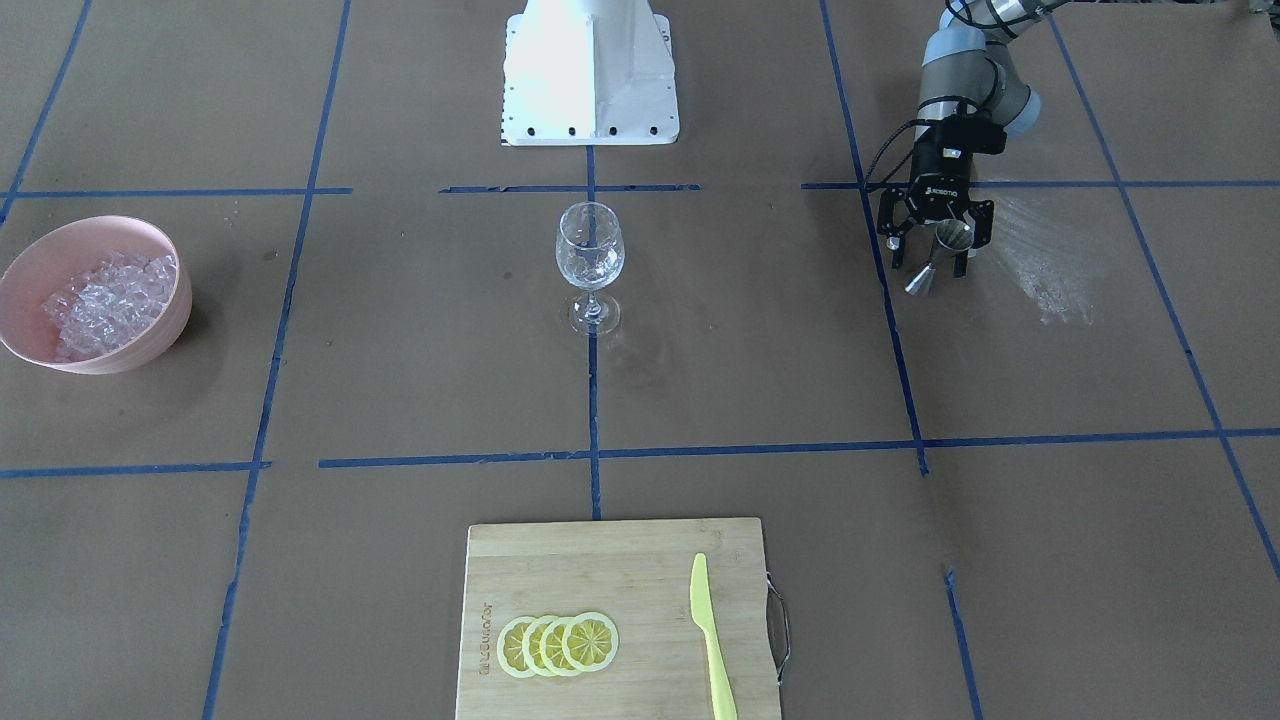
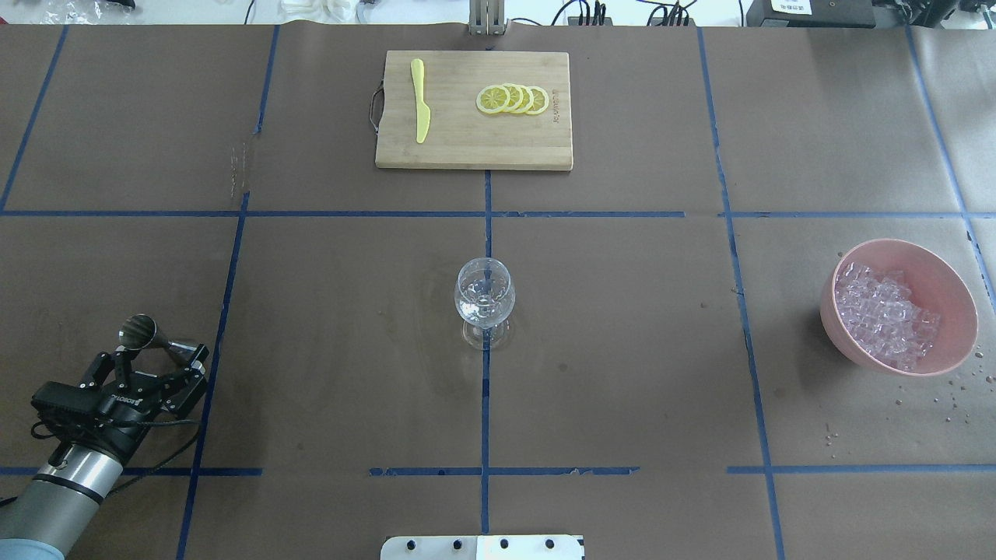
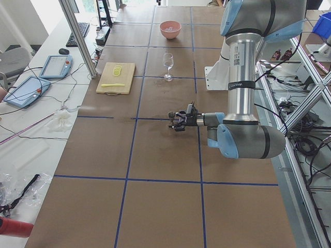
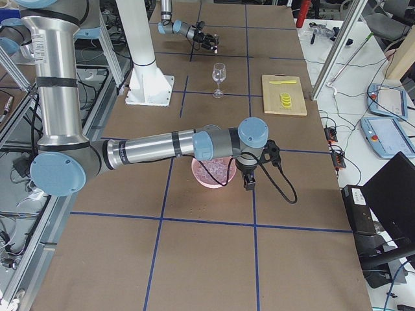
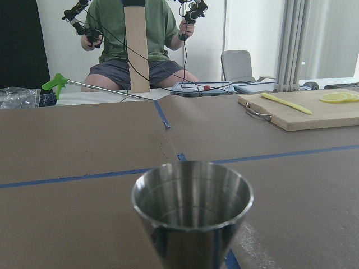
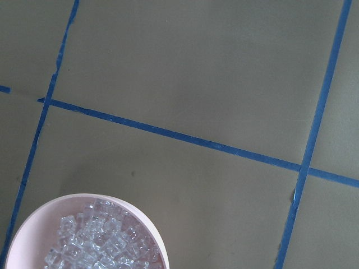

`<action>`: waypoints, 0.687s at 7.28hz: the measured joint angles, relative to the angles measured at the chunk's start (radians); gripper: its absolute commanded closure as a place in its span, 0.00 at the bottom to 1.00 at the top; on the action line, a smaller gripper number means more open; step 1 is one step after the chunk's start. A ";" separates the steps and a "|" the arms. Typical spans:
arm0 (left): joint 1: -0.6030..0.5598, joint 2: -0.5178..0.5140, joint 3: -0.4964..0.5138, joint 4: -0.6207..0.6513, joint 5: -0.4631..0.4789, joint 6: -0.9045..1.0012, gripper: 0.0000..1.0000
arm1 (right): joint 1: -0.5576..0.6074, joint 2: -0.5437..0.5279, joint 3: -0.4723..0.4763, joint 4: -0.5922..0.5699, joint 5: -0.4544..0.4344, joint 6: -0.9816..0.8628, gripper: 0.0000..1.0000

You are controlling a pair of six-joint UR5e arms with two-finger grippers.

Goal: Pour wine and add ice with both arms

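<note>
A steel jigger [image 1: 948, 238] stands upright on the brown table between the spread fingers of my left gripper [image 1: 930, 262], which is open; the jaws are well apart on either side of it. From overhead the jigger [image 2: 140, 330] sits just past the left gripper [image 2: 159, 354], and its cup [image 5: 190, 207] fills the lower middle of the left wrist view. The wine glass [image 2: 484, 299] stands at the table's centre. Ice [image 2: 887, 311] fills a pink bowl [image 2: 953, 295]. My right gripper [image 4: 248, 181] hangs beside that bowl [image 4: 211, 175]; I cannot tell its state. No wine shows.
A bamboo cutting board [image 2: 467, 148] at the far side carries lemon slices [image 2: 513, 99] and a yellow knife [image 2: 420, 109]. The white robot base [image 1: 590, 75] stands at the near edge. A seated person [image 5: 140, 33] is beyond the table. Water drops [image 2: 957, 389] lie near the bowl.
</note>
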 measured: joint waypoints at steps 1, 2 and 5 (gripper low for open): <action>-0.001 0.009 -0.014 0.000 -0.038 0.028 0.00 | 0.000 -0.001 0.001 0.000 0.000 0.000 0.00; -0.002 0.033 -0.037 0.001 -0.078 0.051 0.00 | 0.000 -0.001 0.002 0.000 0.000 0.000 0.00; -0.013 0.197 -0.163 0.003 -0.241 0.137 0.00 | 0.000 -0.003 0.003 0.000 0.000 0.000 0.00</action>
